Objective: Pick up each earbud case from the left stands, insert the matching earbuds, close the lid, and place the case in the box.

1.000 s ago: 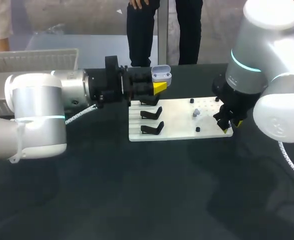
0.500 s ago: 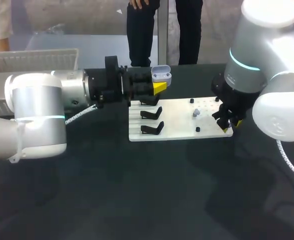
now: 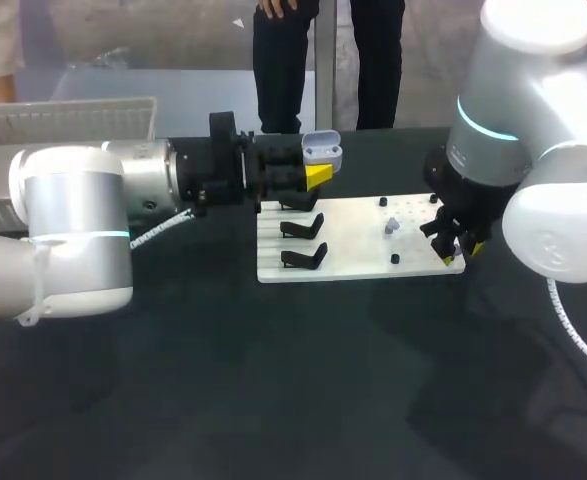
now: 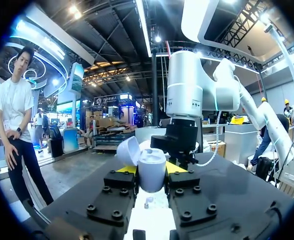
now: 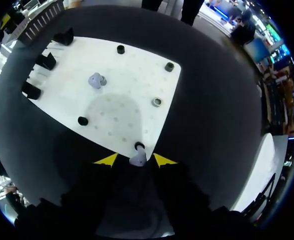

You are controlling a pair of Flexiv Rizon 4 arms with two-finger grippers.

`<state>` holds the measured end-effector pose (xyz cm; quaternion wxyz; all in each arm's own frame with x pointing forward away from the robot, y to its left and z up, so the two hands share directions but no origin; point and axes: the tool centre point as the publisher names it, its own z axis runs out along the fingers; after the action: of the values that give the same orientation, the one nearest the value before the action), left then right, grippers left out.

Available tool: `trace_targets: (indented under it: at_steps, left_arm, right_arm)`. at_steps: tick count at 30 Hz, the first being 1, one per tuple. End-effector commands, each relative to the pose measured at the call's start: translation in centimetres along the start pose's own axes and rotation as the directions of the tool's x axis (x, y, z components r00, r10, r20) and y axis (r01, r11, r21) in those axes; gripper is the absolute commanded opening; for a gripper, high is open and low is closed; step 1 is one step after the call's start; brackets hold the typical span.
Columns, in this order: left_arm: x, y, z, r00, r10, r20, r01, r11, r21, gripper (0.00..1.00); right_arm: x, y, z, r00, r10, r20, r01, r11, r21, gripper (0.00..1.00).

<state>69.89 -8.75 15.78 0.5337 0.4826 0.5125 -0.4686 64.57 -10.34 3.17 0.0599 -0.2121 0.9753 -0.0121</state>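
My left gripper (image 3: 316,176) is held level above the back left of the white board (image 3: 358,255), shut on a pale lilac earbud case (image 3: 322,149) whose lid stands open. In the left wrist view the case (image 4: 152,169) stands upright between the yellow tips of that gripper (image 4: 152,179). My right gripper (image 3: 453,250) hangs over the board's front right corner. Its fingers are around a lilac earbud (image 5: 137,159) just behind an empty black peg (image 5: 139,146); the right gripper (image 5: 135,160) is still closing on it. A second earbud (image 5: 96,80) stays on the board.
Three empty black stands (image 3: 303,257) line the board's left side (image 5: 45,61). Small black pegs (image 5: 120,49) and a ring-shaped holder (image 5: 157,102) dot the right half. A white slatted basket (image 3: 63,125) sits at the table's back left.
My right gripper has closed a little and stayed almost in place around the earbud. The left arm and the case have stayed still.
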Motion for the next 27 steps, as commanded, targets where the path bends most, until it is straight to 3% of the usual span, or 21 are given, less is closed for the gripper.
trace_targets:
  at_steps: [1,5,7,9,16,20,27]
  left_arm:
    - [0.1,-0.2,0.0,1.000,0.005,0.004,-0.005,1.000,-0.009,0.00]
    - [0.1,-0.2,0.0,1.000,0.005,0.004,-0.005,1.000,-0.009,0.00]
    - [0.1,-0.2,0.0,1.000,0.005,0.004,-0.005,1.000,-0.009,0.00]
    - [0.1,-0.2,0.0,1.000,0.005,0.004,-0.005,1.000,-0.009,0.00]
    - [0.1,-0.2,0.0,1.000,0.005,0.004,-0.005,1.000,-0.009,0.00]
    - [0.1,-0.2,0.0,1.000,0.005,0.004,-0.005,1.000,-0.009,0.00]
    - [0.1,-0.2,0.0,1.000,0.005,0.004,-0.005,1.000,-0.009,0.00]
  right_arm:
    - [0.0,0.0,0.0,1.000,0.004,0.004,-0.004,1.000,0.001,0.38]
    - [-0.2,-0.2,0.2,1.000,0.012,0.006,-0.012,1.000,0.005,0.36]
    - [-0.3,-0.2,0.2,1.000,0.012,0.004,-0.012,1.000,0.005,0.26]
    - [-0.3,-0.3,0.3,1.000,0.012,-0.001,-0.012,1.000,0.002,0.29]
    - [-0.4,-0.4,0.8,1.000,0.007,-0.013,-0.007,1.000,0.004,0.23]
    - [-0.4,-0.3,0.8,1.000,0.010,-0.016,-0.010,1.000,0.005,0.00]
    - [-0.3,-0.1,-0.5,1.000,0.011,-0.016,-0.011,1.000,0.013,0.00]
